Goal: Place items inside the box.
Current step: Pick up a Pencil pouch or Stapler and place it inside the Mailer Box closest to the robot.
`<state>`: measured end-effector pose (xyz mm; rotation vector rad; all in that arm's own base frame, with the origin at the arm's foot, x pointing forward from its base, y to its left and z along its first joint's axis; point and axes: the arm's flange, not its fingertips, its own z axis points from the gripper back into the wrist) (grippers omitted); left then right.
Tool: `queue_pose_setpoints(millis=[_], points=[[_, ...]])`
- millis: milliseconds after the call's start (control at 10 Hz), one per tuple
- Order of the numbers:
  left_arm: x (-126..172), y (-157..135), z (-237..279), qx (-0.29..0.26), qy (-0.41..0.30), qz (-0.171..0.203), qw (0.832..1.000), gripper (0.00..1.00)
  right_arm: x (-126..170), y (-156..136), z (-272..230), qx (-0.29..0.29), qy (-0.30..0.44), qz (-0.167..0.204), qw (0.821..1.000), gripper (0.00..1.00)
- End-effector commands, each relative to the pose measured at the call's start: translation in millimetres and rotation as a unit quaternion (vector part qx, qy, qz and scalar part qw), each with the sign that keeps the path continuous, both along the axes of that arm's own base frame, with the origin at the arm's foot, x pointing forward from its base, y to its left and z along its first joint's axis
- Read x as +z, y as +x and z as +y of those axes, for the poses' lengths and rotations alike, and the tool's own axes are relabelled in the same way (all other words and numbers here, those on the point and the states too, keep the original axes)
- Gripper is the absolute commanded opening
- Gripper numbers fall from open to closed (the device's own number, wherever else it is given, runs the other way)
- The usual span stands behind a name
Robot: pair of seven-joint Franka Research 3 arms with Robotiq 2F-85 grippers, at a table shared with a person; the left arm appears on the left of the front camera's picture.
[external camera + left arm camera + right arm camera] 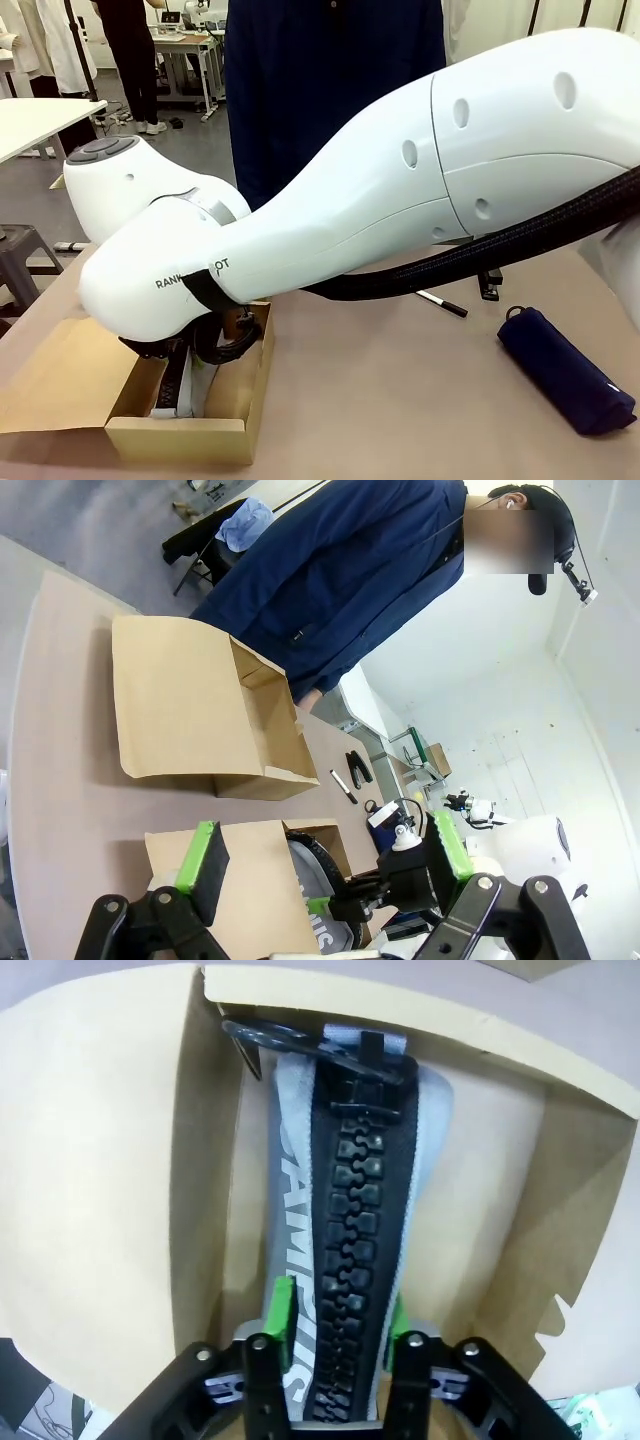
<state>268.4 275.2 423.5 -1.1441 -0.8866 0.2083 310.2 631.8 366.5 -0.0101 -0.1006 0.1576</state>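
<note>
The grey pouch (350, 1210) lies flat along the bottom of the box (120, 1160), black zipper up. Its ring end is at the top of the right wrist frame, against the far wall. At the bottom of that frame the right gripper (338, 1322) straddles the pouch's near end, with a green pad (283, 1315) close on each side of the zipper. Whether the pads pinch the fabric or stand just off it, I can't tell.

From the front, the right arm (400, 190) reaches across to the lower left, where the box sits. On the table (380, 400) at the right lie a pen (440, 302), a black clip tool (490, 285) and a navy pouch (565, 370), all outside the box. The left gripper (325, 855), low in its own frame, is spread wide with nothing in it.

My worry is a pad snagging the fabric when the arm lifts, which would drag the pouch up or out. The fingers also sit close to the cardboard walls, so a sideways pull could shove the light box.
</note>
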Motion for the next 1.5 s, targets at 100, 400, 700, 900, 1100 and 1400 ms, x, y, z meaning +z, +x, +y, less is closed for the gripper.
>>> queue_pose_setpoints(millis=[100, 400, 700, 900, 1100, 1400], points=[[1.3, 1.3, -0.5, 0.001, -0.002, -0.017, 1.000, 1.00, 1.9, -6.3, -13.9, -0.008, 0.020, 0.003, 1.000, 0.97], [1.3, 1.3, -0.5, 0.001, -0.002, -0.017, 1.000, 1.00, 11.6, -5.5, -26.5, -0.020, 0.035, -0.005, 0.999, 1.00], [1.3, 1.3, -0.5, 0.001, -0.002, -0.017, 1.000, 1.00, 14.2, -6.2, -29.3, -0.019, 0.035, -0.004, 0.999, 1.00], [1.3, 1.3, -0.5, 0.001, -0.002, -0.017, 1.000, 1.00, 15.0, -8.0, -28.0, -0.006, 0.043, 0.001, 0.999, 1.00], [1.3, 1.3, -0.5, 0.001, -0.002, -0.017, 1.000, 1.00, 43.2, -18.3, -36.9, -0.015, 0.046, 0.040, 0.998, 1.00], [1.3, 1.3, -0.5, 0.001, -0.002, -0.017, 1.000, 1.00, 145.3, -64.1, -125.2, -0.063, 0.045, 0.015, 0.997, 1.00]])
